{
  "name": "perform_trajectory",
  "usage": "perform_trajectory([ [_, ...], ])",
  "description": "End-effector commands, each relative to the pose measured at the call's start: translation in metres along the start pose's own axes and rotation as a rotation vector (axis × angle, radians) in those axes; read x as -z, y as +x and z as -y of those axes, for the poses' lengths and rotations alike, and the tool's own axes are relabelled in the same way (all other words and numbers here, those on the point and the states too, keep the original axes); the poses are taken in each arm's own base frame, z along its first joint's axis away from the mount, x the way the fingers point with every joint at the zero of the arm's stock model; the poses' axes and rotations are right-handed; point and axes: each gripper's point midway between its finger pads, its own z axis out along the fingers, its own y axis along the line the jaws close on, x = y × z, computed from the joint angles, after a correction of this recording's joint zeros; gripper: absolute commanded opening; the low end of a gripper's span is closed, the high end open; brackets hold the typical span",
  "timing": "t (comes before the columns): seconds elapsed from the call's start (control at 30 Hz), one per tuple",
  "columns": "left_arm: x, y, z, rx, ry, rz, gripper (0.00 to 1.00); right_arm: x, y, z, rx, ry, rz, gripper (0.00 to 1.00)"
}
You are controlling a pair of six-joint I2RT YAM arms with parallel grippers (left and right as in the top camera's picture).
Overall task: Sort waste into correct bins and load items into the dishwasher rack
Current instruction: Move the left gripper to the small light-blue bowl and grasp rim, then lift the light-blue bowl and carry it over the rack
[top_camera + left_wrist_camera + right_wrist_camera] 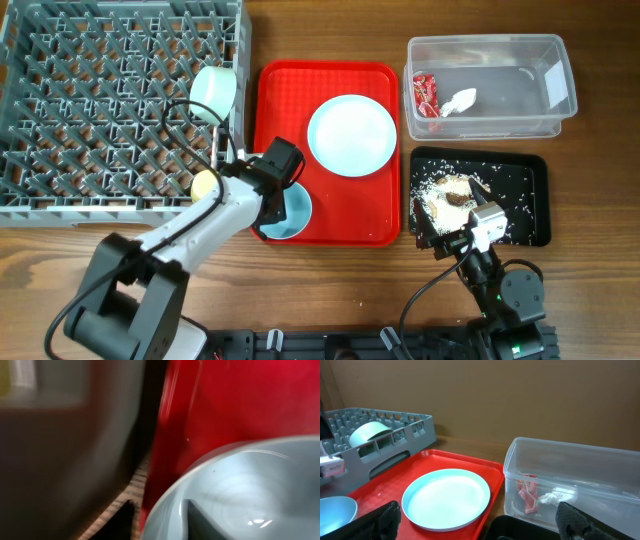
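My left gripper (157, 512) is closing around the thin rim of a pale blue bowl (250, 490). One dark finger sits inside the smooth, glossy hollow and the other against the outer wall. This close view is blurred. From overhead, the bowl sits over the near left corner of the red tray (385, 215), though I cannot tell whether it rests there or is lifted.

The tray is a rounded rectangle of finely textured plastic with a raised lip. A flat, round pale blue plate (352, 135) lies on its far half. To the left is the dishwasher rack (60, 190), a grey crate filled with a lattice of upright pegs. A second bowl (213, 90) stands on edge among the pegs at its right side. A small yellow cup (204, 184) shows at the rack's near right corner, half hidden by my arm.

My right gripper (477, 510) hovers with its fingers spread wide and nothing between them, at the near left edge of the shallow black tray (530, 200). Whitish-brown food scraps (448, 192) are heaped at that tray's left end, with crumbs scattered around them. Beyond it is the clear tub (560, 95), see-through with rounded corners. It holds a red printed wrapper (425, 95) by its left wall and a crumpled white napkin (460, 100) just beside it. Everything sits on a wood-grain table (330, 290).
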Motion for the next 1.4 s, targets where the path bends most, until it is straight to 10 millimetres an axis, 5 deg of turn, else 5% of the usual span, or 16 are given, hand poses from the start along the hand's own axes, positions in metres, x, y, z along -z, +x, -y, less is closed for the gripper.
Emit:
perform_trajectory([
  [0.0, 0.005, 0.001, 0.017, 0.006, 0.092, -0.028, 0.09, 0.001, -0.004, -0.001, -0.012, -0.010, 0.017, 1.00],
  [0.33, 0.061, -0.031, 0.031, -0.031, 0.181, 0.040, 0.04, 0.001, -0.004, -0.001, -0.012, -0.010, 0.017, 1.00],
  [0.43, 0.085, -0.051, 0.006, -0.040, 0.069, 0.126, 0.04, 0.001, -0.004, -0.001, -0.012, -0.010, 0.017, 1.00],
  [0.63, 0.154, -0.092, -0.088, 0.010, -0.411, 0.391, 0.04, 0.001, -0.004, -0.001, -0.012, -0.010, 0.017, 1.00],
  [0.87, 0.185, -0.104, -0.123, 0.042, -0.639, 0.534, 0.04, 0.001, -0.004, -0.001, -0.012, -0.010, 0.017, 1.00],
  [1.0, 0.221, -0.128, -0.145, 0.094, -0.832, 0.719, 0.04, 0.001, -0.004, -0.001, -0.012, -0.010, 0.017, 1.00],
  [1.1, 0.212, -0.144, -0.153, -0.003, -0.890, 0.639, 0.04, 0.001, -0.004, -0.001, -0.012, -0.010, 0.017, 1.00],
  [1.37, 0.175, -0.140, -0.176, 0.008, -0.927, 0.528, 0.04, 0.001, -0.004, -0.001, -0.012, -0.010, 0.017, 1.00],
])
